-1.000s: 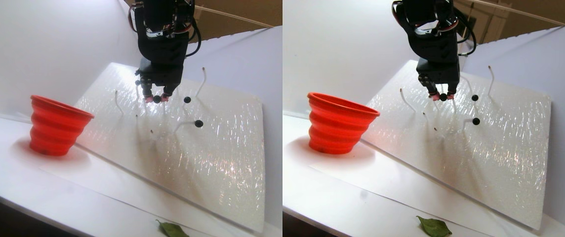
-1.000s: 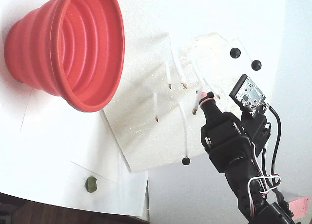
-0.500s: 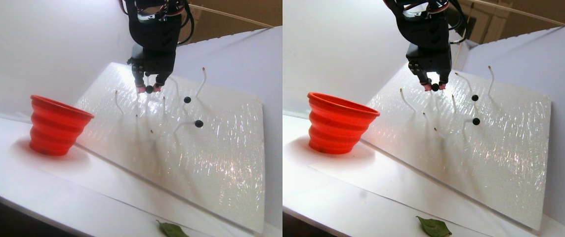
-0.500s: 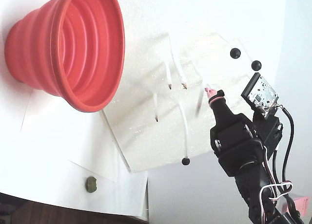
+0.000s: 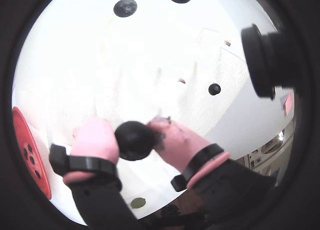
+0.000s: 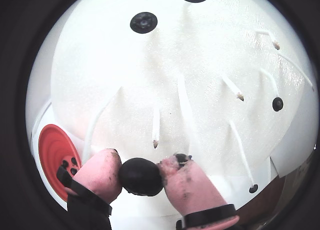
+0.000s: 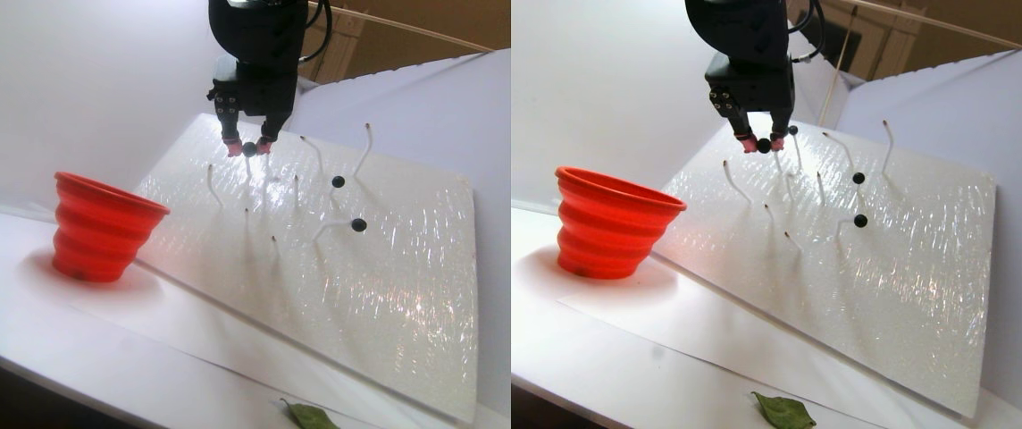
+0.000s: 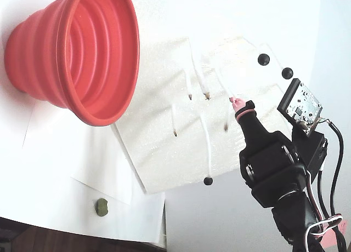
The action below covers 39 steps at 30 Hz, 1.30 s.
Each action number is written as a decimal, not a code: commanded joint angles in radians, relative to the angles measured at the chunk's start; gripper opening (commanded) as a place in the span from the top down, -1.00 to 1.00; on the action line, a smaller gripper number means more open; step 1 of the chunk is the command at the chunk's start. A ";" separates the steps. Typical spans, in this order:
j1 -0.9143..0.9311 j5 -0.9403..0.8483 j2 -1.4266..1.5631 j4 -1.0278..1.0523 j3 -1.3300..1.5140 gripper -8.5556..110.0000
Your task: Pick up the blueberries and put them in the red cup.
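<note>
Lifted and shifted up-left off the stems: gripper (image 7: 248, 147) pinched shut around one blueberry (image 6: 140, 176); next, carry toward red cup (image 7: 104, 226), lower left.

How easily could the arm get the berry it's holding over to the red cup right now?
Probably easily. The tool is shut on a blueberry, lifted clear of the white board. The red cup stands open-mouthed lower left in the stereo pair view, with nothing between.
</note>
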 commanded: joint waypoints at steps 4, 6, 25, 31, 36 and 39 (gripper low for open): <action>-0.021 0.025 0.150 0.021 0.002 0.62; -0.038 0.029 0.169 0.026 0.015 0.62; -0.175 0.084 0.278 0.103 0.097 0.62; -0.219 0.101 0.273 0.104 0.103 0.62; -0.258 0.117 0.258 0.104 0.098 0.62; -0.278 0.129 0.236 0.104 0.086 0.62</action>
